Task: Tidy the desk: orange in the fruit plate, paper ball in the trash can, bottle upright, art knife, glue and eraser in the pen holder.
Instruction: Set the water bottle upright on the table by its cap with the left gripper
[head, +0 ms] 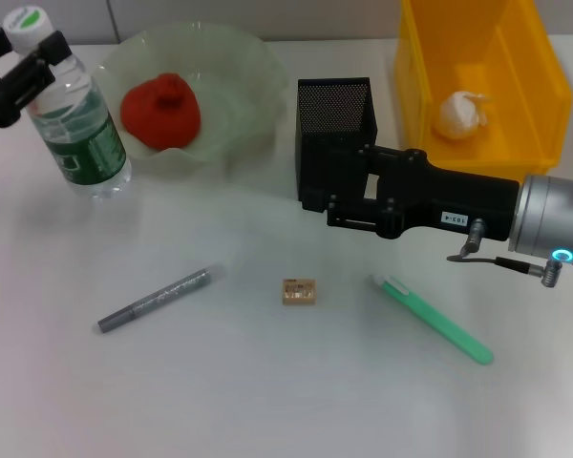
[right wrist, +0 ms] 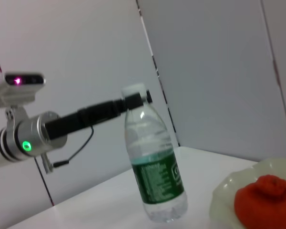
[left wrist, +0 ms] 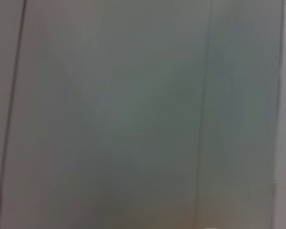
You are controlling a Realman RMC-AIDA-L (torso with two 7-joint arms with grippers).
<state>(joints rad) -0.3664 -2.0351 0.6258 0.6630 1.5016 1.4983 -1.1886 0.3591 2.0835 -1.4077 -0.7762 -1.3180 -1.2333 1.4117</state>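
The clear bottle with a green label stands upright on the table at the far left. My left gripper is shut on its neck just under the white cap; the right wrist view shows the same grip on the bottle. The orange lies in the pale green fruit plate. A paper ball sits in the yellow trash can. My right gripper hovers against the black mesh pen holder. On the table lie a grey pen-shaped stick, a tan eraser and a green art knife.
The left wrist view shows only a blank grey wall. My right arm's silver wrist reaches in from the right edge, above the table between the pen holder and the green knife.
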